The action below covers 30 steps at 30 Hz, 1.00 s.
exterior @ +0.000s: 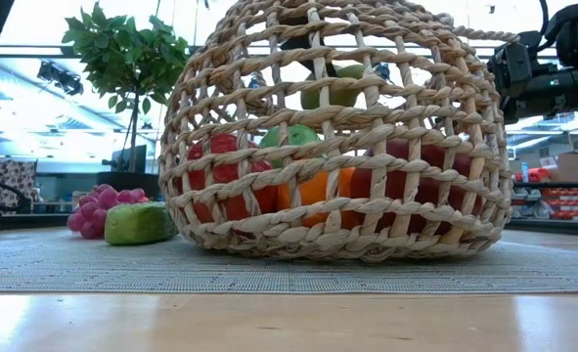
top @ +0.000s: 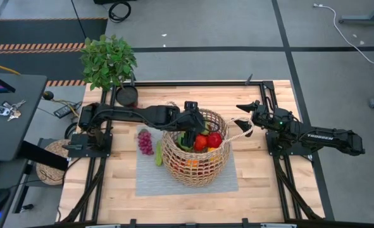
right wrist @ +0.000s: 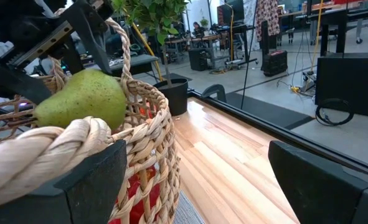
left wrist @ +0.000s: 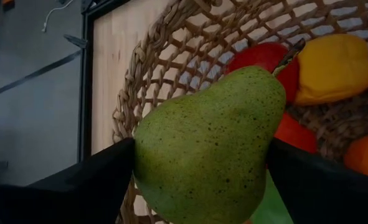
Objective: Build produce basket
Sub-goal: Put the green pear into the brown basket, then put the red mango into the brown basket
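Holding pear (left wrist: 212,146) over basket (top: 196,170) rim, left tool (top: 191,120).

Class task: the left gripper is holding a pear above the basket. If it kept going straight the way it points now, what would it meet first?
Probably the produce already in the basket: past the pear held by the left gripper lie a red apple and a yellow pepper, though depth is unclear.

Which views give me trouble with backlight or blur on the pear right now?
Low view: bright windows behind the basket wash out the background, and the pear reads dim through the weave. Left wrist view: the pear is evenly lit and sharp, between the left hand fingers. Right wrist view: pear clear, near rope handle soft.
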Each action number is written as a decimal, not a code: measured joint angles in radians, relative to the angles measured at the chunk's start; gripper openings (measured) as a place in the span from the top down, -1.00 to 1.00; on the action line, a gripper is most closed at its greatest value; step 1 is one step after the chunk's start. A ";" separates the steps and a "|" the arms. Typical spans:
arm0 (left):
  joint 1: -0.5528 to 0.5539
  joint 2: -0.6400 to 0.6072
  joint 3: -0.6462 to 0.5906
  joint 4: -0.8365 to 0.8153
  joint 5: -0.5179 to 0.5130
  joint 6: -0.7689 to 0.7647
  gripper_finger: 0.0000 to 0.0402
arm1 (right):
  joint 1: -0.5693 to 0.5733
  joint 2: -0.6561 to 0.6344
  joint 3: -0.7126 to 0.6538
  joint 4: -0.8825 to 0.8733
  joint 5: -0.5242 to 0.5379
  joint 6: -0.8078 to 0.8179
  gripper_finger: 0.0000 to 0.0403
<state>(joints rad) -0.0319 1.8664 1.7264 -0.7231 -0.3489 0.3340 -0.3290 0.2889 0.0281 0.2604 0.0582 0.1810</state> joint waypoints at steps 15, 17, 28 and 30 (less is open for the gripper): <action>-0.008 0.000 0.000 0.021 -0.043 -0.009 -0.91 | 0.000 0.000 0.000 0.000 0.000 0.000 -0.95; -0.009 0.000 0.000 0.027 -0.060 -0.009 -0.97 | 0.000 0.000 0.000 0.000 0.000 0.000 -0.95; -0.026 -0.001 0.044 0.096 -0.102 0.017 -0.95 | 0.000 0.000 0.000 0.000 0.000 0.000 -0.95; -0.031 -0.001 0.093 0.089 -0.099 0.006 -0.94 | 0.000 0.000 0.000 0.000 0.000 0.000 -0.95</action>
<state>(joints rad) -0.0629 1.8649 1.8194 -0.6336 -0.4484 0.3399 -0.3290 0.2888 0.0284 0.2604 0.0580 0.1810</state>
